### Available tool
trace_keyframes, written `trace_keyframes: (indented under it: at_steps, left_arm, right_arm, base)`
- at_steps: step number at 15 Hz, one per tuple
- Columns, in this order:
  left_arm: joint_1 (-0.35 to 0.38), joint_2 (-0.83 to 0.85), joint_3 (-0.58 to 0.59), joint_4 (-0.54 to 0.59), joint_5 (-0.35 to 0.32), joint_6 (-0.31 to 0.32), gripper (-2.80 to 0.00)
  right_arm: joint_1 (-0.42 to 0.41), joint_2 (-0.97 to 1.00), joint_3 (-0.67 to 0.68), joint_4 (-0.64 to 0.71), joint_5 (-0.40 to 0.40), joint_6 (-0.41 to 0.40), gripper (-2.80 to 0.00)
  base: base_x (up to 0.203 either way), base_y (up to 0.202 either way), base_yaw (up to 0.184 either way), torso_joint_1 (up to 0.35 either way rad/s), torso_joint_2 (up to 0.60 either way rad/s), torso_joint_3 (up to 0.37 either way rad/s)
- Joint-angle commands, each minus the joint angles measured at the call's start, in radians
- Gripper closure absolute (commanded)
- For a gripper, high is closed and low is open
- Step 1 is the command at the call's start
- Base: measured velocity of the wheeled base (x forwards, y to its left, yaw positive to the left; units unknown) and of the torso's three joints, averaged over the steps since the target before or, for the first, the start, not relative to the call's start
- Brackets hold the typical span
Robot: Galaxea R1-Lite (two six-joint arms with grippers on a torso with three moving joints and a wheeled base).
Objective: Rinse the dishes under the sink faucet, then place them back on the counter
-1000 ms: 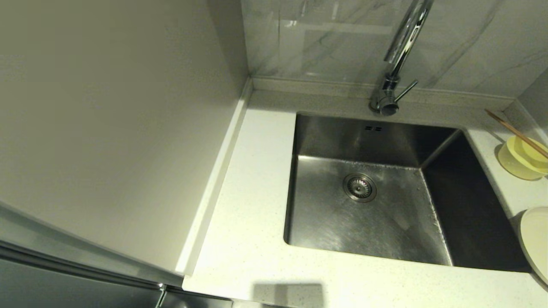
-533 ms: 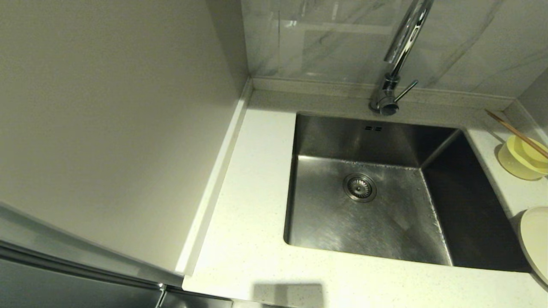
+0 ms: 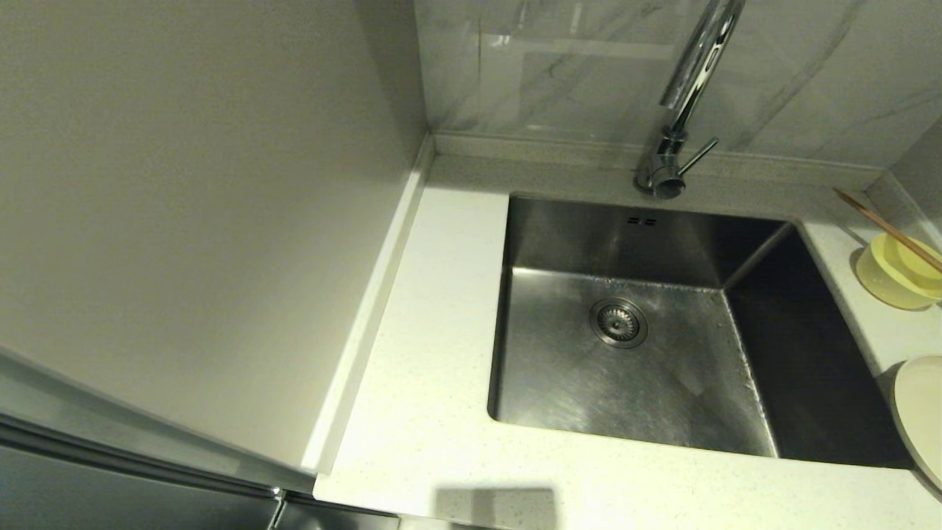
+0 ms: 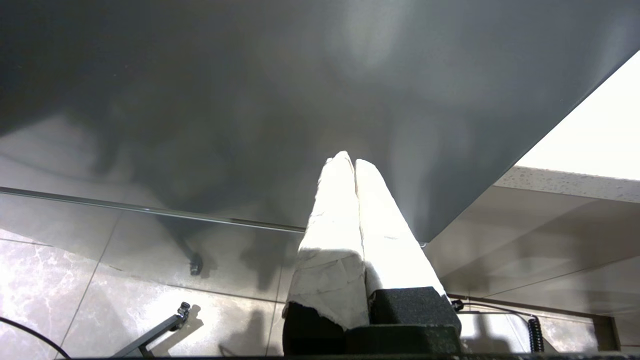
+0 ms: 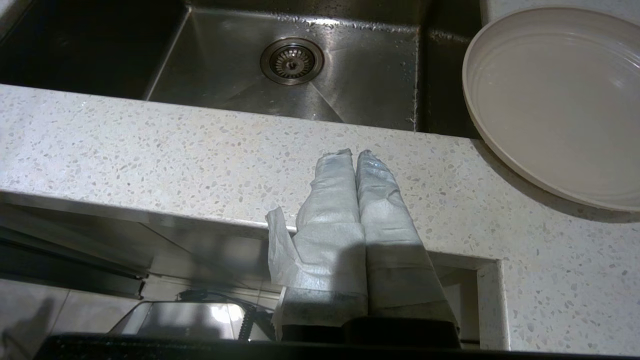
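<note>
Steel sink [image 3: 625,368] unmarked (no writing); left gripper [image 4: 354,162], right gripper [image 5: 354,154] pressed together.

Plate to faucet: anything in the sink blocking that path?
Nothing visible. The sink holds only its drain strainer, and the plate sits on the counter at the basin's edge, faucet unobstructed.

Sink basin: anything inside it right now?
The sink holds no dishes: only the drain strainer on its floor and two overflow slots on the back wall. The dark right-hand wall is in shadow, so nothing can be made out there.
</note>
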State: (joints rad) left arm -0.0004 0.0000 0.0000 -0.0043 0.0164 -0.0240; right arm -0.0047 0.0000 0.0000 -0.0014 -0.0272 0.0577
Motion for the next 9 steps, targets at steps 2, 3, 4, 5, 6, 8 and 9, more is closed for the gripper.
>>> trace_keyframes:
  at_steps: [2, 3, 4, 5, 6, 8, 9]
  left_arm:
    - [0.0, -0.002, 0.0, 0.0, 0.0, -0.001, 0.0]
    - [0.0, -0.002, 0.0, 0.0, 0.0, -0.001, 0.0]
    - [0.0, -0.002, 0.0, 0.0, 0.0, -0.001, 0.0]
    - [0.0, -0.002, 0.0, 0.0, 0.0, -0.001, 0.0]
    - [0.0, -0.002, 0.0, 0.0, 0.0, -0.001, 0.0]
    - [0.0, -0.002, 0.0, 0.0, 0.0, -0.001, 0.0]
    - [0.0, -0.002, 0.0, 0.0, 0.0, -0.001, 0.0]
  right_arm:
    - [0.0, 0.002, 0.0, 0.0, 0.0, 0.001, 0.0]
    - [0.002, 0.002, 0.0, 0.0, 0.0, 0.001, 0.0]
    - [0.0, 0.002, 0.0, 0.0, 0.0, 0.001, 0.0]
    - [0.0, 0.002, 0.0, 0.0, 0.0, 0.001, 0.0]
    - [0.0, 0.002, 0.0, 0.0, 0.0, 0.001, 0.0]
    - [0.0, 0.002, 0.0, 0.0, 0.0, 0.001, 0.0]
    - [0.0, 0.002, 0.0, 0.0, 0.0, 0.001, 0.0]
  base:
    - [0.0, 0.0, 0.0, 0.0, 0.0, 0.0]
    - [0.0, 0.0, 0.0, 0.0, 0.0, 0.0]
    - [0.0, 0.0, 0.0, 0.0, 0.0, 0.0]
    - [0.0, 0.0, 0.0, 0.0, 0.0, 0.0]
    - [0.0, 0.0, 0.0, 0.0, 0.0, 0.0]
    - [0.0, 0.0, 0.0, 0.0, 0.0, 0.0]
    - [0.0, 0.0, 0.0, 0.0, 0.0, 0.0]
